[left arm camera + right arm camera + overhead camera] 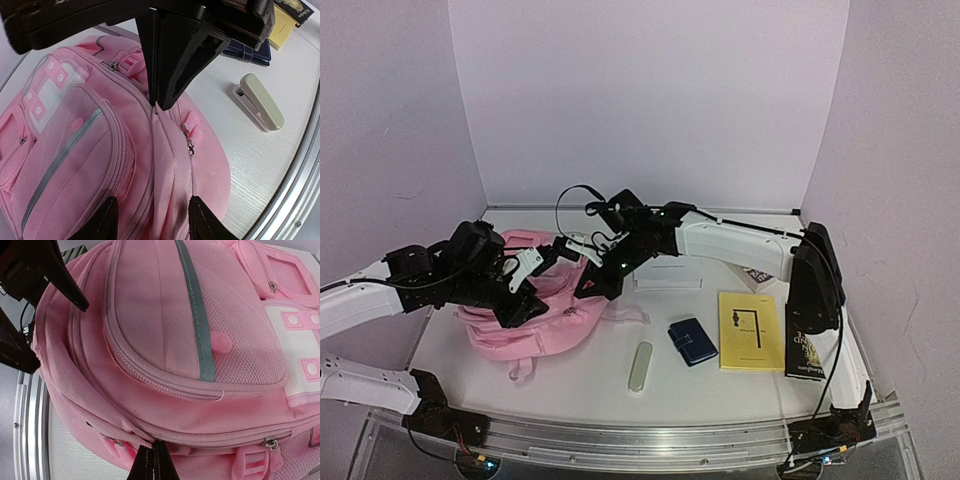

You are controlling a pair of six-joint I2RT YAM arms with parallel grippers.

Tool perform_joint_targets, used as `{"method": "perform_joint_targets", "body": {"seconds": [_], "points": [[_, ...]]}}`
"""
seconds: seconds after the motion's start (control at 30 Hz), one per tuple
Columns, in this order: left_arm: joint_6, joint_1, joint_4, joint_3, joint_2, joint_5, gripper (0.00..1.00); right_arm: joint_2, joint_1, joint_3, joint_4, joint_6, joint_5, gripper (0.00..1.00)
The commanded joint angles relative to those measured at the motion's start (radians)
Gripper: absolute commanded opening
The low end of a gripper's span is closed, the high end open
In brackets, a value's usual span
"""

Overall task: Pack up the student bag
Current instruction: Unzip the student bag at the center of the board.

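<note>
Pressing tight together at the right gripper (pixel 152 465), fingertips closed and pinching up a fold of the student bag (pixel 535 320) beside a top zip seam. Standing apart at the left gripper (pixel 154 222), open fingers (pixel 106 222) straddling that same ridge of fabric lower down. Lying left of centre in the top view on the white table (pixel 590 390), crowding the left wall. Leaving bare tabletop toward the right, up to a stapler (pixel 640 366), a blue wallet (pixel 693 341) and a yellow book (pixel 751 331). Showing soft pink cloth, mesh panels, a grey stripe, paler white patches with studs, and several zip pockets.
</note>
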Motion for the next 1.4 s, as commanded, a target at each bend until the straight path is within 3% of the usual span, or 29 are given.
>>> {"method": "perform_joint_targets", "body": {"seconds": [0.0,0.2,0.27,0.33,0.47,0.73,1.0,1.13,1.37], "points": [[0.021,-0.002,0.047,0.06,0.029,0.028,0.48,-0.013,-0.002,0.074,0.059,0.109,-0.035,0.0],[0.013,-0.002,0.06,0.053,0.072,0.03,0.45,-0.015,-0.002,0.08,0.075,0.17,-0.064,0.0],[0.007,-0.001,0.067,0.052,0.077,0.03,0.35,-0.018,-0.001,0.077,0.077,0.185,-0.073,0.0],[-0.002,-0.001,0.076,0.05,0.067,0.03,0.15,-0.021,-0.004,0.073,0.08,0.204,-0.08,0.0],[-0.022,-0.001,0.104,0.041,0.011,0.021,0.0,-0.032,-0.036,0.044,0.083,0.305,-0.125,0.17],[-0.029,0.001,0.109,0.018,-0.018,0.013,0.0,-0.13,-0.056,-0.177,0.151,0.366,-0.179,0.37],[-0.041,0.006,0.111,0.017,-0.009,0.013,0.0,-0.155,-0.057,-0.232,0.164,0.391,-0.242,0.39],[-0.042,0.009,0.101,0.018,-0.016,0.01,0.0,-0.201,-0.058,-0.289,0.167,0.386,-0.251,0.47],[-0.049,0.01,0.108,0.021,-0.002,0.025,0.0,-0.211,-0.057,-0.31,0.169,0.391,-0.258,0.45]]}}
